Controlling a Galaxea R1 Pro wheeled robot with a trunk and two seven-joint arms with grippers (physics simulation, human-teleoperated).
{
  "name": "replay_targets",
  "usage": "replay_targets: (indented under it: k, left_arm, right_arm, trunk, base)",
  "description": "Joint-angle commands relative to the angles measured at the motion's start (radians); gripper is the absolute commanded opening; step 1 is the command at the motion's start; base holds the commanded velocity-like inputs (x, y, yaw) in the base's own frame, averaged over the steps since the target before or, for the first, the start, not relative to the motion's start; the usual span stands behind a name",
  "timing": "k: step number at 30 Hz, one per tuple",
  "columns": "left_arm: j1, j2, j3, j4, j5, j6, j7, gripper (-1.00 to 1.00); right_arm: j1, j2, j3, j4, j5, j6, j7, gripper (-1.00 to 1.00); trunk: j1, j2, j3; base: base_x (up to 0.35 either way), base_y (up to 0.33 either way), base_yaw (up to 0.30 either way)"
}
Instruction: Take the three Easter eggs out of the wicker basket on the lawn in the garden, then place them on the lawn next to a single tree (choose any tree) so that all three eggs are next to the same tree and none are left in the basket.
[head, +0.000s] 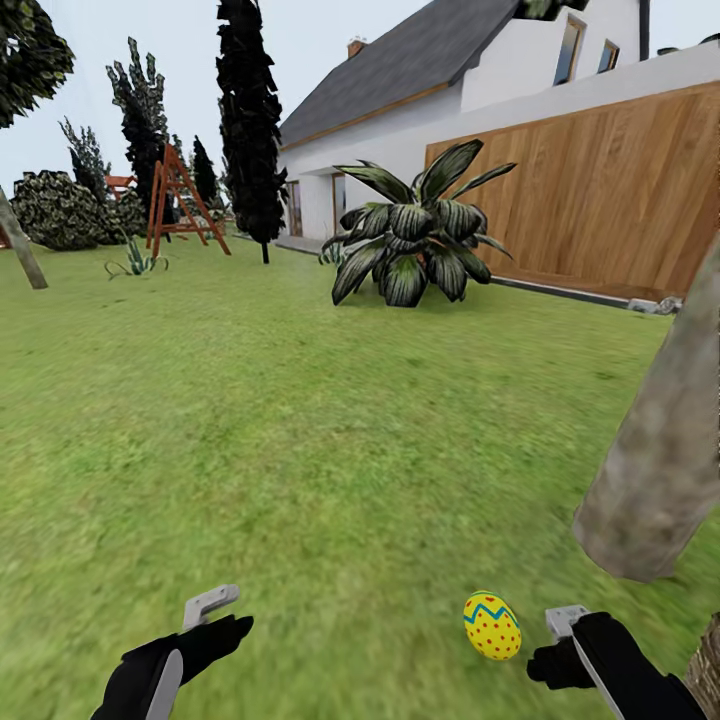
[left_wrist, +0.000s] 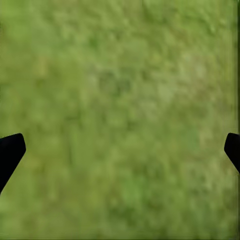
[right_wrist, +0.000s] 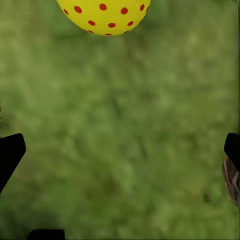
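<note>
One egg (head: 491, 625) lies on the lawn (head: 300, 430) near the trunk (head: 660, 450), just left of the right gripper (right_wrist: 120, 150). Both grippers' jaws spread, empty; left gripper (left_wrist: 120, 145) hangs over bare grass. Placement beside the tree suits the goal.

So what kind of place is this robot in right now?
A house's back garden, by the look of it: a broad lawn, a white house with a wood-panelled wall behind, and a tree trunk near a painted Easter egg on the grass.

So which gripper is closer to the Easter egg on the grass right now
The right gripper. It sits just beside the Easter egg, open. The left gripper is farther off to the left, open over bare grass.
</note>
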Motion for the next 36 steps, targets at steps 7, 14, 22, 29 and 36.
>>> replay_targets:
  k: [7,14,22,29,36]
  left_arm:
    - [-0.001,-0.001,0.003,-0.001,0.003,0.006,-0.004,1.0]
    - [-0.001,-0.001,0.003,-0.001,0.003,0.006,-0.005,1.0]
    - [-0.001,-0.003,0.003,-0.001,0.003,0.006,-0.005,1.0]
    - [-0.001,-0.007,0.002,0.002,0.001,0.006,-0.005,1.0]
    - [-0.001,-0.006,-0.046,0.028,0.002,0.005,-0.001,1.0]
  right_arm:
    - [0.0,0.001,0.003,0.002,0.011,0.003,0.005,1.0]
    - [0.0,0.0,0.001,0.002,0.009,0.003,0.005,1.0]
    - [-0.001,0.0,0.001,0.002,0.009,0.003,0.005,1.0]
    - [0.0,0.0,0.001,0.002,0.008,0.003,0.005,1.0]
    - [0.0,0.0,0.001,0.002,0.008,0.003,0.004,1.0]
  trunk:
    - [-0.018,0.031,0.023]
    - [-0.045,0.08,0.045]
    - [-0.076,0.136,0.07]
    - [-0.103,0.185,0.092]
    - [-0.129,0.234,0.114]
  base:
    - [-0.186,0.0,0.0]
    - [-0.333,0.0,0.0]
    - [-0.338,0.0,0.0]
    - [-0.338,0.0,0.0]
    - [-0.326,-0.114,0.027]
